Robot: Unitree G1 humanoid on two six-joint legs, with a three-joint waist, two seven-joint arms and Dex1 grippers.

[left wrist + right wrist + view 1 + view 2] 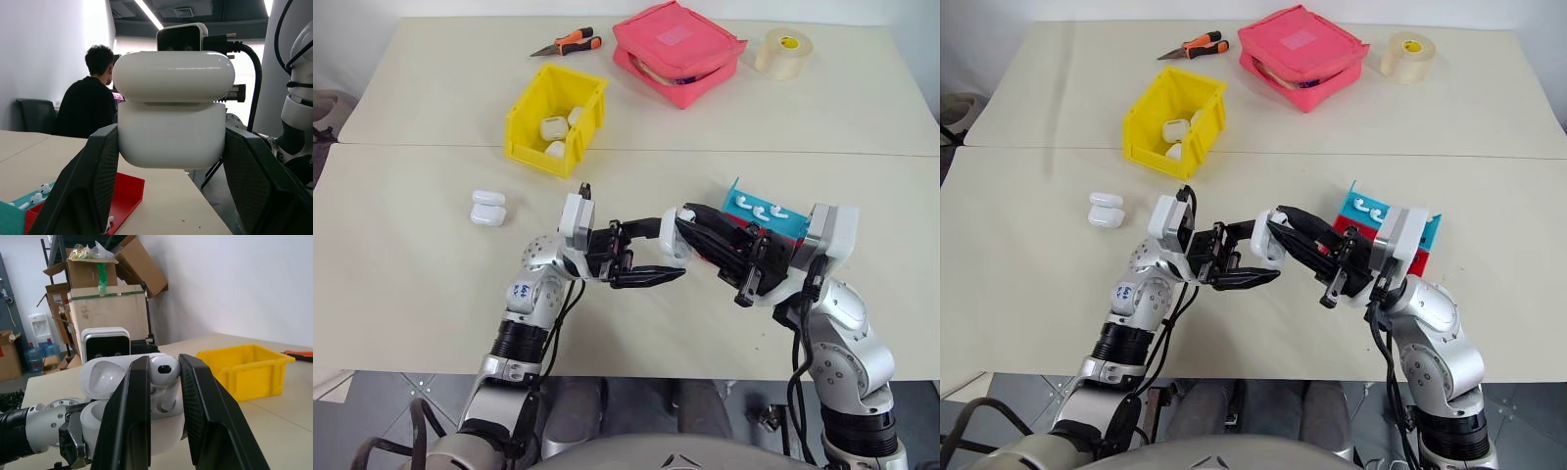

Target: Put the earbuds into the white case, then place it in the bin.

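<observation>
— Where's the earbud (163,371) right now?

— Pinched between the jaws of the right gripper (163,377), head up and stem pointing down, so its long axis runs roughly upright, straight toward the white case (172,113) just below it. Both are held up over the near middle of the tabletop (411,274).

— And the case?

— The left gripper (171,161) has it clenched by the sides of its lower half, lid flipped open and leaning back. Its opening faces up, toward the earbud.

— So which step is this?

— I'd say loading the case: the stem looks to be at or just inside a socket. Next it probably needs a small push down along the stem's line, then the right jaws letting go without dragging the bud back out.

— Anything left after that?

— More earbuds (760,209) lie in the blue tray (783,227) behind the right arm, beside a red tray (128,192). The yellow bin (530,117) sits beyond the grippers and somewhat to their left, already holding some white cases, and one closed case (487,208) lies on the tabletop to the left.
</observation>
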